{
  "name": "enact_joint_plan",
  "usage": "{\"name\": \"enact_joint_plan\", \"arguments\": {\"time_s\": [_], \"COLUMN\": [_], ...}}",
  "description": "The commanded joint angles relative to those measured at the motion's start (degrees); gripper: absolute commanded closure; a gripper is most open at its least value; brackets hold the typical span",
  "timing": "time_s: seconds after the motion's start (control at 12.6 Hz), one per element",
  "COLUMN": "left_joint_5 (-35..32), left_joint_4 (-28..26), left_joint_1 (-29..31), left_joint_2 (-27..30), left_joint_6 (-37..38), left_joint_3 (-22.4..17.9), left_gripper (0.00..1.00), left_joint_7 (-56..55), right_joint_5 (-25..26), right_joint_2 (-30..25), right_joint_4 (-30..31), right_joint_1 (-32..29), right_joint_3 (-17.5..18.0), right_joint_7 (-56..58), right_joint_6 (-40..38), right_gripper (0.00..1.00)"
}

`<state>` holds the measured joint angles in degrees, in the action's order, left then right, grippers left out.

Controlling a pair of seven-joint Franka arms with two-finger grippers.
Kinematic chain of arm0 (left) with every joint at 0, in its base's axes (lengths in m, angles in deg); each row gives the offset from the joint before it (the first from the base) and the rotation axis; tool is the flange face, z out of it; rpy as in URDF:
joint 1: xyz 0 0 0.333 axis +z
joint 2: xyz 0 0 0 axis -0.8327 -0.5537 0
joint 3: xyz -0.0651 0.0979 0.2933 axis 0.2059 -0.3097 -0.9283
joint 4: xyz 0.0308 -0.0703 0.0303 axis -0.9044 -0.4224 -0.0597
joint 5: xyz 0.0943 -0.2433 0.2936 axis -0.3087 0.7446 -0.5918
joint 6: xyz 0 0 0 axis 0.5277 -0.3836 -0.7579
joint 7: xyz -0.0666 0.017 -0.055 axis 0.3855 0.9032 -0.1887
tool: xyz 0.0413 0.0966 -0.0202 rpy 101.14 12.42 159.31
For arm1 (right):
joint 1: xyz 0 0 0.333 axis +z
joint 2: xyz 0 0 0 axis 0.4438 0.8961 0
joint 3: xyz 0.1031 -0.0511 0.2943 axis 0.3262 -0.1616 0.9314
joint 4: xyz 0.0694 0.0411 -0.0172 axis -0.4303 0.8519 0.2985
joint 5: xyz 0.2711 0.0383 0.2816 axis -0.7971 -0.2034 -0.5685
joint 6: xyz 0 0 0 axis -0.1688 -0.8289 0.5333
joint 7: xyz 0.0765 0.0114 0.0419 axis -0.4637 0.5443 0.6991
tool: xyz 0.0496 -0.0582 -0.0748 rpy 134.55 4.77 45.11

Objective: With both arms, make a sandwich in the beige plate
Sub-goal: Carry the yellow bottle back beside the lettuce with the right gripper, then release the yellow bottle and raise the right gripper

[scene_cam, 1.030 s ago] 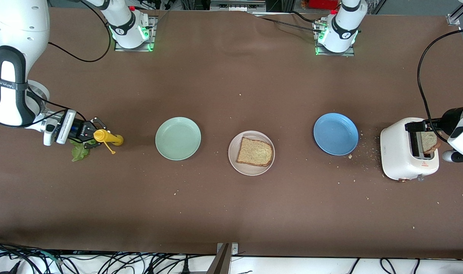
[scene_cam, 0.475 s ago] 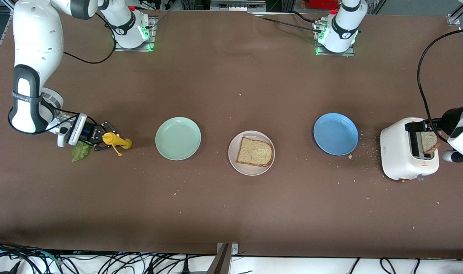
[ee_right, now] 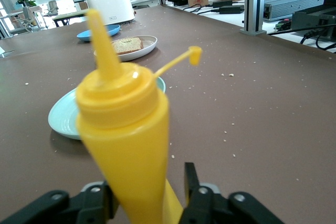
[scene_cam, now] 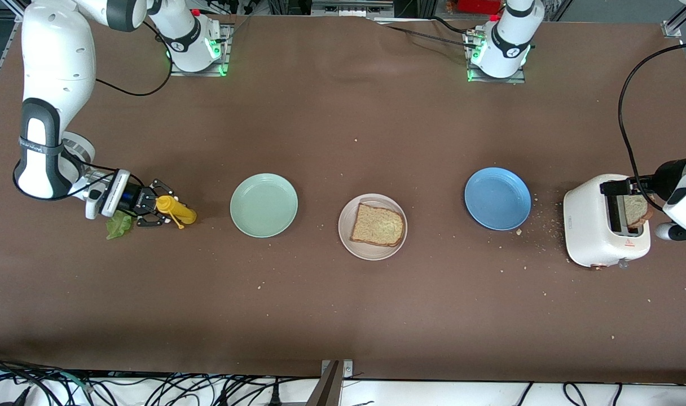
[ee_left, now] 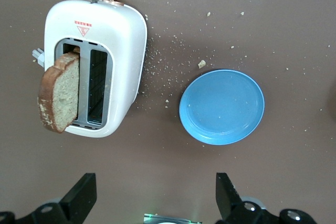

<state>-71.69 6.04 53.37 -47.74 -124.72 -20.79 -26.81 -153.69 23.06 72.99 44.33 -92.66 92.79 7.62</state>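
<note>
You have the right gripper (scene_cam: 154, 210) around the yellow squeeze bottle (scene_cam: 178, 211), gripping or not you cannot tell, the left gripper (ee_left: 152, 203) spread wide above the table by the toaster (ee_left: 121, 51), and the beige plate (scene_cam: 348, 242), between the mint-green plate (scene_cam: 264, 204) and the blue plate (scene_cam: 497, 198), holding one bread slice (scene_cam: 378, 224).

We see a pale pinkish-beige plate (scene_cam: 372, 226) carrying a brown, speckled bread slice (scene_cam: 378, 225) with a darker crust. Beside that plate, toward the right arm's end, sits a mint-green plate (scene_cam: 264, 204); toward the left arm's end sits a plain blue plate (scene_cam: 497, 198). Further from the beige plate that way stands a white toaster (scene_cam: 605, 228) with a small red mark and a second brown slice (scene_cam: 636, 210). Past the mint-green plate we see a yellow squeeze bottle (scene_cam: 175, 210) and a green lettuce leaf (scene_cam: 118, 225). The table (scene_cam: 343, 310) is brown with pale crumbs.
</note>
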Motion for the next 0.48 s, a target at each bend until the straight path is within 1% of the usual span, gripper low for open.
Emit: {"name": "enact_joint_plan", "arguments": {"time_s": [0.0,0.08,0.16,0.32,0.4], "left_joint_5": [-1.06,-1.06,-1.06,-1.06,-1.06], "left_joint_4": [-0.52,-0.52,-0.52,-0.43,-0.51], "left_joint_1": [0.11,0.11,0.11,0.11,0.11], "left_joint_2": [0.77,0.77,0.77,0.77,0.77], "left_joint_6": [0.39,0.39,0.39,0.39,0.39], "left_joint_3": [0.48,0.40,0.48,0.48,0.48], "left_gripper": [0.00,0.00,0.00,0.00,0.00], "left_joint_7": [-0.55,-0.55,-0.64,-0.55,-0.64], "right_joint_5": [-0.55,-0.29,0.33,4.97,7.43], "right_joint_2": [0.24,0.15,-0.02,-0.29,-0.29], "right_joint_4": [-1.13,-1.75,-2.36,-4.82,-5.61], "right_joint_1": [-0.66,-0.84,-1.10,-1.37,-1.28], "right_joint_3": [0.05,-0.04,-0.30,-2.49,-4.15], "right_joint_7": [-3.40,-5.42,-7.18,-11.65,-15.25], "right_joint_6": [-1.15,-1.15,-1.15,-1.76,-3.85], "right_gripper": [0.17,0.14,0.14,0.14,0.14]}}
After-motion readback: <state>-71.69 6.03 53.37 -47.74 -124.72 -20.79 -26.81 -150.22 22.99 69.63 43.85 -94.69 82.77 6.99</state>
